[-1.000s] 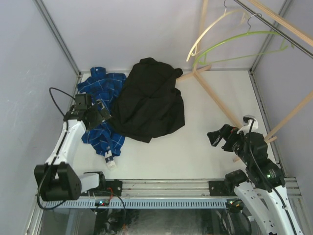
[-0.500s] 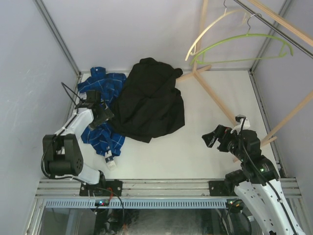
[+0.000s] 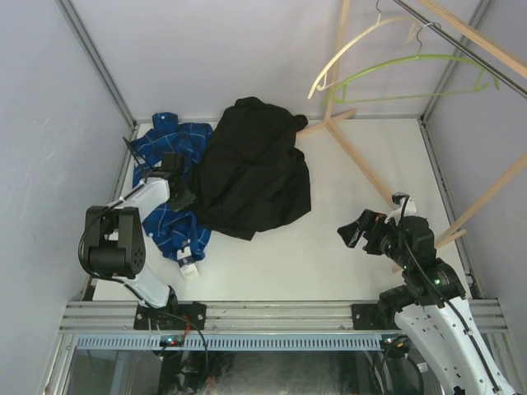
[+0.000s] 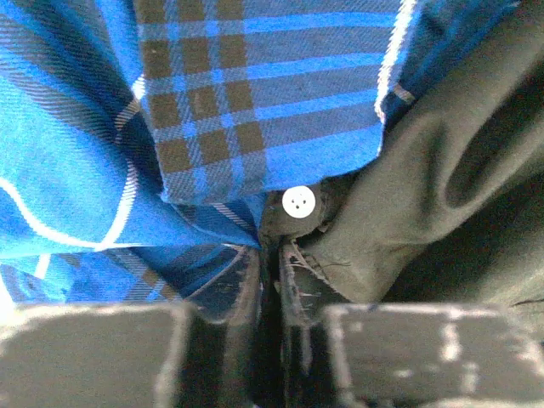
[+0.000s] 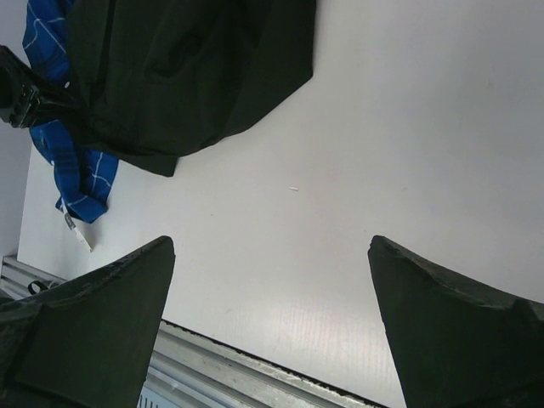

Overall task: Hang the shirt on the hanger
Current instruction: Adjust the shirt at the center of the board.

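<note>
Nearest, along the front edge, a metal rail (image 3: 272,317) with both arm bases bolted to it. Just beyond on the right, the right gripper (image 3: 352,230), raised over bare white tabletop (image 3: 329,255), jaws spread wide with nothing between them, well apart from any cloth. On the left, the left gripper (image 3: 183,197), low at the seam between two garments, jaws pressed almost together on a thin frayed edge of dark cloth. In its wrist view, a small white button (image 4: 298,201) just past the fingertips, blue check to the left, black folds to the right. Under and around that arm, a blue plaid shirt (image 3: 169,226), crumpled, with a white tag (image 3: 188,270) at its near end. Overlapping its right side, the shirt (image 3: 255,177) — black, in a rumpled heap left of centre, lying on the tabletop. Farther back and to the right, the pale wooden legs of a rack (image 3: 354,152), splayed across the tabletop toward the far corner. Highest and farthest, hung at the upper right, two hangers side by side: a cream hanger (image 3: 346,49) on the left and the hanger (image 3: 432,56) on the right — lime green, thin, with a silver hook, bare, well apart from the shirt and from both grippers.
</note>
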